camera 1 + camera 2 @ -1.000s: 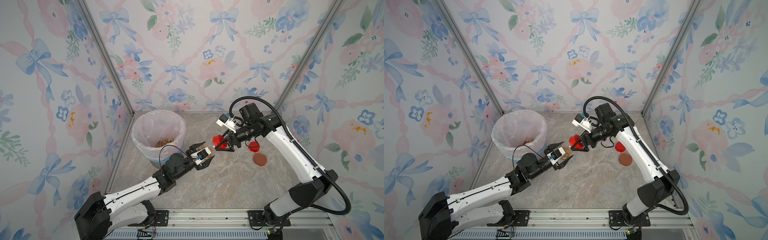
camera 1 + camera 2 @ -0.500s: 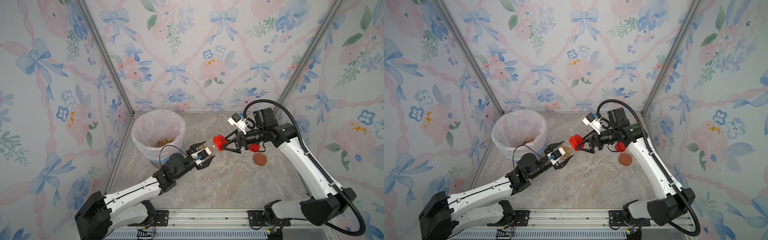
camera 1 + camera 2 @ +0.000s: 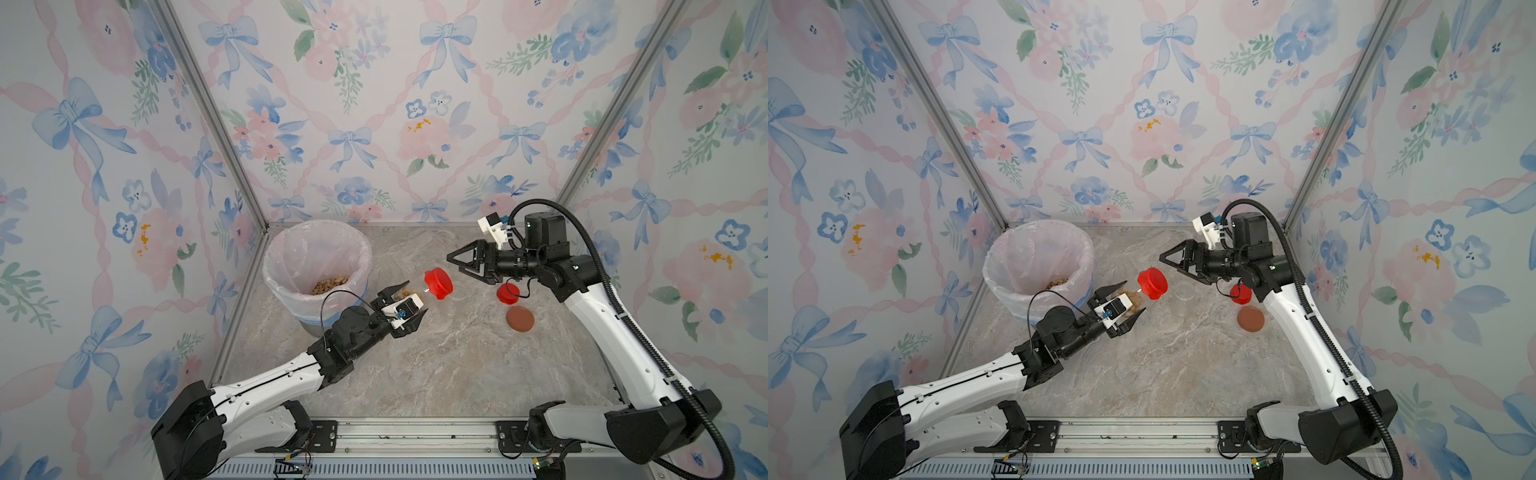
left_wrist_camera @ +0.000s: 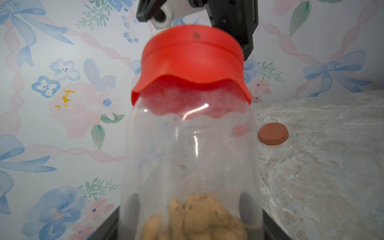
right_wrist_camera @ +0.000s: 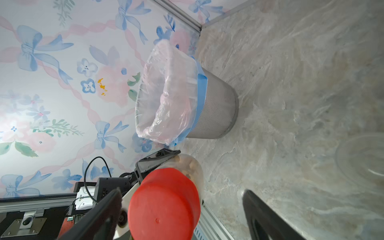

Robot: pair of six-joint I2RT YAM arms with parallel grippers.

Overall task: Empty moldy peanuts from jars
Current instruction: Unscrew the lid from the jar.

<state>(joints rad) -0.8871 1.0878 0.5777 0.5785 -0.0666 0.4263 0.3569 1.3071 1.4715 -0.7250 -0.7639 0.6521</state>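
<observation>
The left arm reaches low across the marble table (image 3: 436,374) from its base at the near rail, its left gripper (image 3: 410,302) clamped on the body of a clear jar (image 4: 187,166) that leans toward the opposite arm. The jar's red lid (image 3: 438,283) is on, and moldy peanuts (image 4: 199,218) lie heaped at the gripped end. The right arm arches over from the near rail with its forearm level. The right gripper (image 3: 456,265) has its jaws spread and stands just short of the lid without touching it. In the right wrist view its fingers (image 5: 99,214) flank the lid with room on both sides.

Behind the left gripper stands the lined bin (image 3: 282,266), more peanuts in its bottom, close to the corner frame. Another red lid (image 3: 1185,289) and a brown lid (image 3: 520,319) rest under the right forearm. The near half of the table lies bare.
</observation>
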